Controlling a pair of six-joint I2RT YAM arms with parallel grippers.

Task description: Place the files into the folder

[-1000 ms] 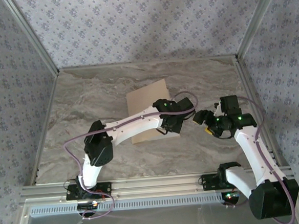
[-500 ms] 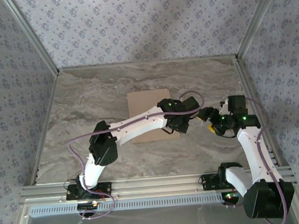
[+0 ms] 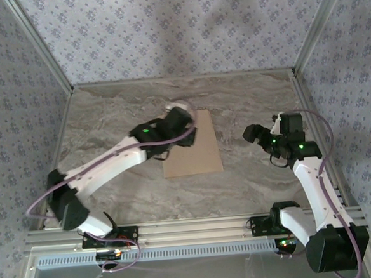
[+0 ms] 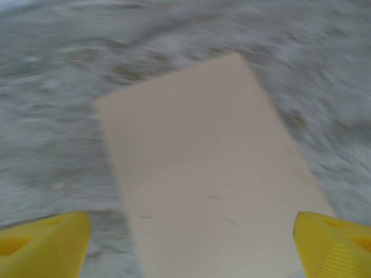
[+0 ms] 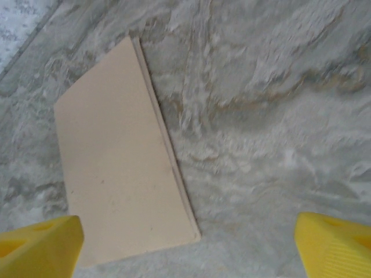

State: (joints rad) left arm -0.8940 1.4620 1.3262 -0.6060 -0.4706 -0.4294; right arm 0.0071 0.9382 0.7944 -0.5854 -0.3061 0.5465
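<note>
The folder lay flat and closed on the grey marbled counter, about midway between the two arms, its long sides running away from the bases and turned a little askew; from the right wrist its right-hand edge showed as two thin layers stacked one on the other. The left arm reached in a long diagonal from the near left, its wrist hanging over the folder's far left corner; the left fingers stood spread wide, yellow tips at either side of the blurred wrist view, the tan cover showing between them, nothing grasped. The right fingers were likewise released and wide apart, off to the folder's right with the folder and bare counter showing between them and gripping nothing.
</note>
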